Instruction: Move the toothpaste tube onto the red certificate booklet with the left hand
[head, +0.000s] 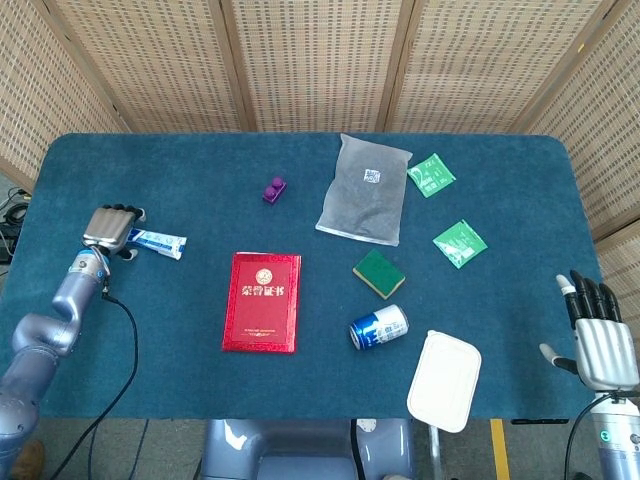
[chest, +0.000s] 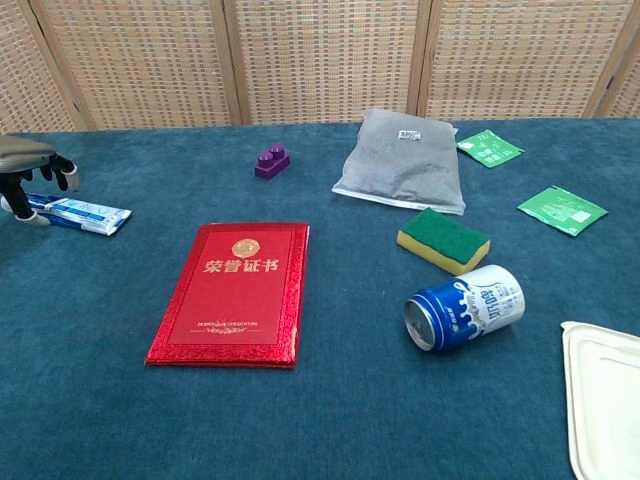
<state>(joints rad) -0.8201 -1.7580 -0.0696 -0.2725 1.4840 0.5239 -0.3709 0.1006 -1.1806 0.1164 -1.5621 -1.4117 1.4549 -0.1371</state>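
The white and blue toothpaste tube (head: 160, 241) (chest: 85, 212) lies at the table's left side, pointing left to right. My left hand (head: 110, 229) (chest: 30, 163) hangs over its cap end, fingers bent down on the far side and thumb on the near side, not closed on it. The red certificate booklet (head: 261, 301) (chest: 235, 290) lies flat to the right of the tube and nearer the front. My right hand (head: 598, 340) shows only in the head view, off the table's front right corner, fingers spread and holding nothing.
A purple block (head: 274, 189) and a grey pouch (head: 365, 188) lie at the back. Two green sachets (head: 431, 174) (head: 459, 243), a green sponge (head: 379, 273), a tipped blue can (head: 378, 326) and a white lidded box (head: 445, 378) fill the right half.
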